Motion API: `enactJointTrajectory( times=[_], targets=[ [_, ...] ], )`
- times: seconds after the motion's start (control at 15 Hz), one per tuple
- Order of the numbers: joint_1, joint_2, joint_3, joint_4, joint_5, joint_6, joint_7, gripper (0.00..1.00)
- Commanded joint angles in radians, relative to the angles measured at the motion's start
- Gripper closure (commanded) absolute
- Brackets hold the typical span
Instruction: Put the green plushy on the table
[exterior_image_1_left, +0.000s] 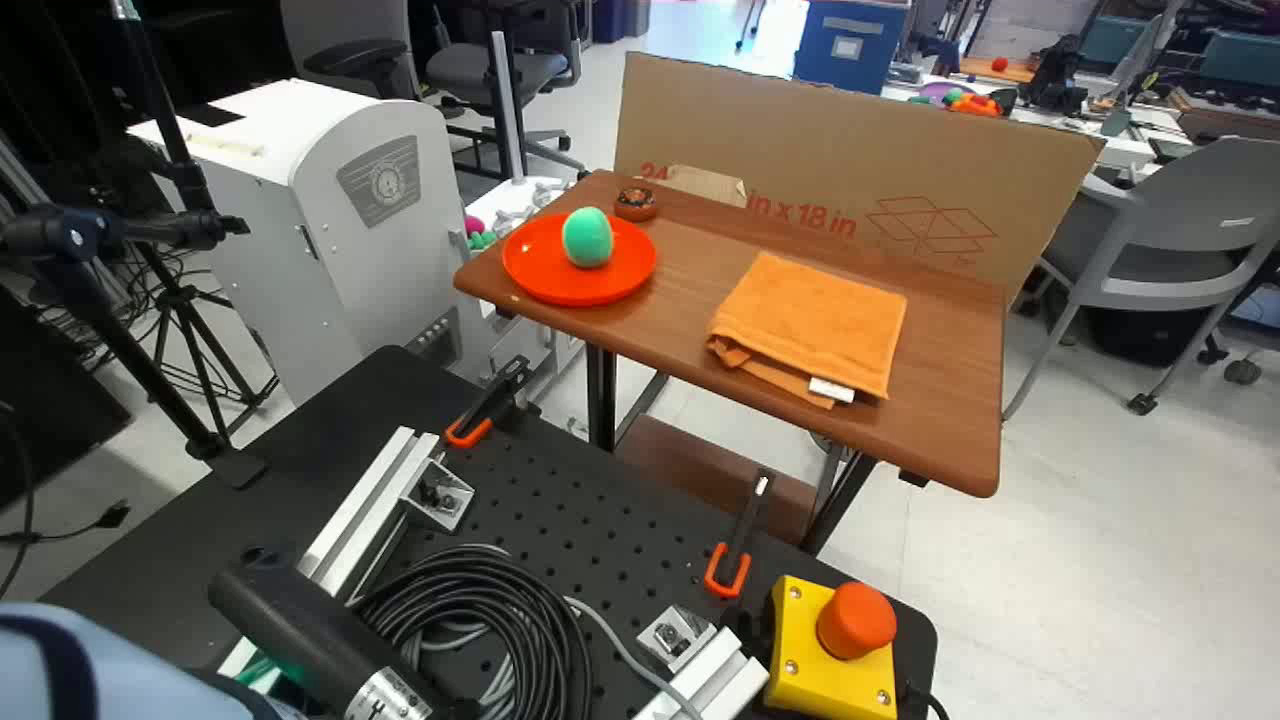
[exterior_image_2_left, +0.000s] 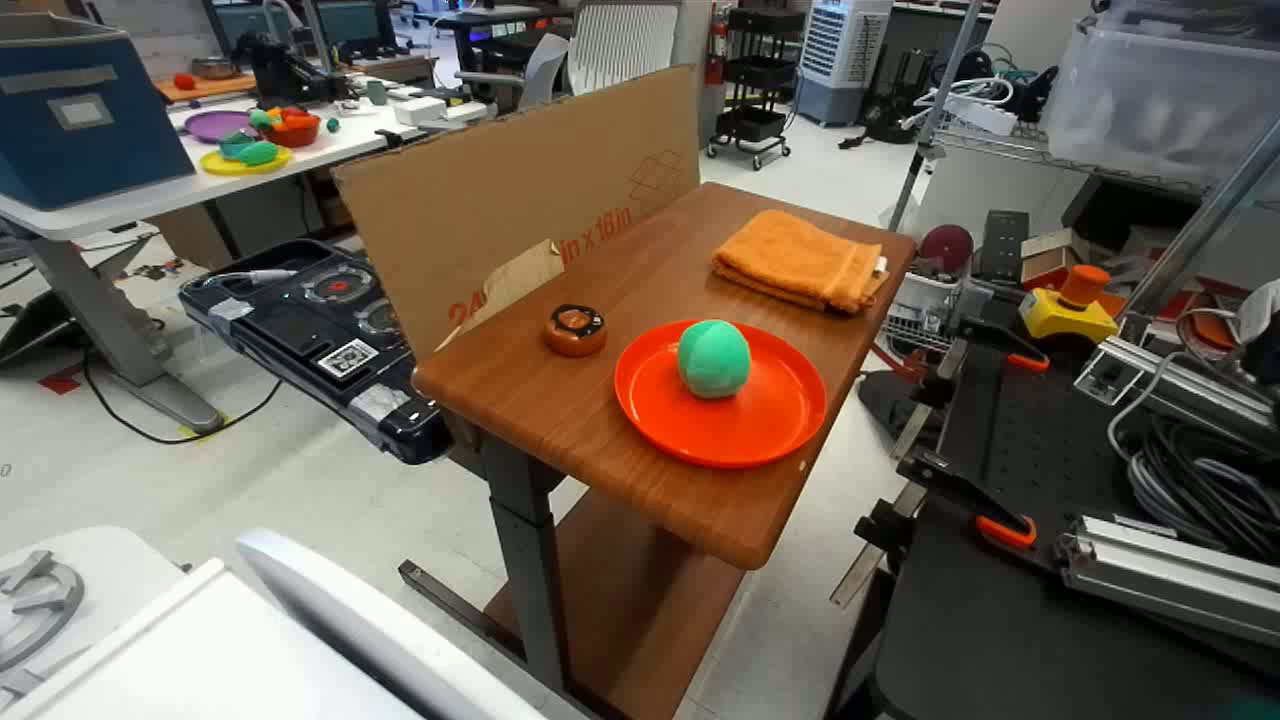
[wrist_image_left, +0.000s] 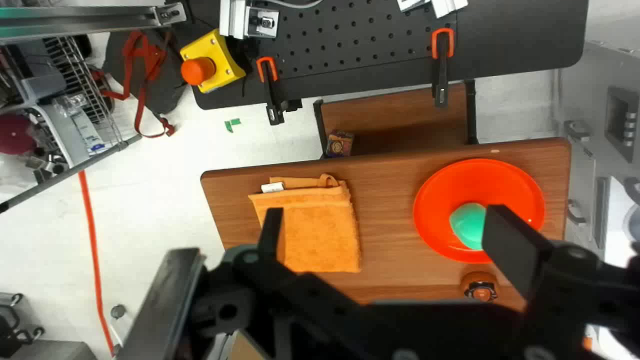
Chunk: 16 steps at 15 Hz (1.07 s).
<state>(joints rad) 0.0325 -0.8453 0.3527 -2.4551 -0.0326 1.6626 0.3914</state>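
Got my gripper (wrist_image_left: 384, 227) spread wide. Green plushy (exterior_image_2_left: 714, 360) is chilling in the orange-red dish (exterior_image_2_left: 720, 430) on the wooden table (exterior_image_1_left: 690, 275), orange cloth (exterior_image_1_left: 815, 320) there too, cardboard (exterior_image_1_left: 840, 150) along one edge, grey chair (exterior_image_1_left: 1190, 215) nearby.

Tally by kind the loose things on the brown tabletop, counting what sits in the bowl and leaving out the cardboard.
Soft toy, the green plushy: 1
Dish, the shallow orange-red bowl: 1
Folded orange cloth: 1
Small round brown-and-black object: 1
Total on the table: 4
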Motion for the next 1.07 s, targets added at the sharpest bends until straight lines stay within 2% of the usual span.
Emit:
enactJointTrajectory(
  times=[0.0, 0.13, 0.4, 0.67, 0.8, 1.0],
  targets=[
    [0.017, 0.006, -0.011, 0.003, -0.010, -0.002, 0.011, 0.00],
    [0.013, 0.025, -0.012, 0.006, -0.006, 0.007, 0.010, 0.00],
    [0.000, 0.170, -0.043, 0.038, 0.004, 0.071, -0.025, 0.00],
    [-0.008, 0.409, -0.104, 0.118, -0.015, 0.186, -0.111, 0.00],
    [-0.034, 0.531, -0.101, 0.166, 0.000, 0.237, -0.153, 0.00],
    [-0.043, 0.735, -0.085, 0.272, -0.006, 0.275, -0.138, 0.00]
  ],
)
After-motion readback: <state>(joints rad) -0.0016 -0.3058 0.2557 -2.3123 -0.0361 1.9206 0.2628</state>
